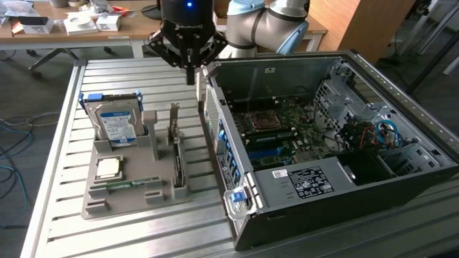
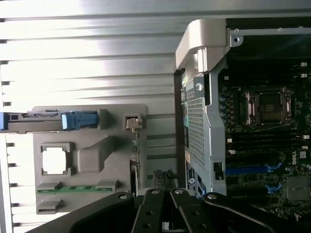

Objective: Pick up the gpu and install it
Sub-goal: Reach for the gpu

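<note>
The gpu (image 1: 176, 129) stands on edge in the grey holder (image 1: 129, 188) on the desk (image 1: 107, 75). It is probably light, stiff and fragile, best gripped along its top edge. The end effector (image 1: 191, 79) hangs clenched above, seemingly empty.

Check your arm (image 1: 276, 19) for silver-grey tubular links, pale blue joint caps (image 1: 293, 40), black wrist housing (image 1: 172, 9) with lit blue indicator (image 1: 188, 5), white lettering (image 1: 181, 25) on the black hand (image 1: 191, 79), black linkage bars (image 2: 243, 213) joined by silver pivot pins (image 2: 212, 197).

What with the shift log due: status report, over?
Pincer shut, high beside computer case. Gpu upright in grey holder, not gripped. Nothing between them.
</note>
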`<state>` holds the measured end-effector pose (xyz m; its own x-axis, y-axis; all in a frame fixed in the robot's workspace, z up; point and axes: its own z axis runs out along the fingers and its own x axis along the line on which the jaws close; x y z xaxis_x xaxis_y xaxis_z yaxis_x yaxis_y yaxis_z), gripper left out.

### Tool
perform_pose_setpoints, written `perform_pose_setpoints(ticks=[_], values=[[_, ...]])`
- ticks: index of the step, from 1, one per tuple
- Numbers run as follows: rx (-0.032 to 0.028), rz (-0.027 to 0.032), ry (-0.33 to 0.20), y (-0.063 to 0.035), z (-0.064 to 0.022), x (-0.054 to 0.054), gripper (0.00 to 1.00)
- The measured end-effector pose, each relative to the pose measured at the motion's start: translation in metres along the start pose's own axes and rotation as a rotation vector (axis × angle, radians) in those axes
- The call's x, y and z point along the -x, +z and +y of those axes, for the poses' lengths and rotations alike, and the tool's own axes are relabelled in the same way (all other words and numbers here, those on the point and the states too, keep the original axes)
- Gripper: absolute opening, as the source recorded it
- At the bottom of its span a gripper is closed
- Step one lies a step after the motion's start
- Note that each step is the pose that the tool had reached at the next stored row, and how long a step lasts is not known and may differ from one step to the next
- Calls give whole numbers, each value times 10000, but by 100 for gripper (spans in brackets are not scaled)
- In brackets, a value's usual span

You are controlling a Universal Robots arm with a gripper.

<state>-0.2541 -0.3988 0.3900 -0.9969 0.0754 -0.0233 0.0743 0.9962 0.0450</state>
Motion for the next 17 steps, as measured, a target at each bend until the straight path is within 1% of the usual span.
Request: perform_pose_setpoints(ticks=[8,10,17], values=[[0,0,0,8,-18,-229,11],[0,0,0,9,-19,-251,11],[-1,1,0,8,-25,-256,11]])
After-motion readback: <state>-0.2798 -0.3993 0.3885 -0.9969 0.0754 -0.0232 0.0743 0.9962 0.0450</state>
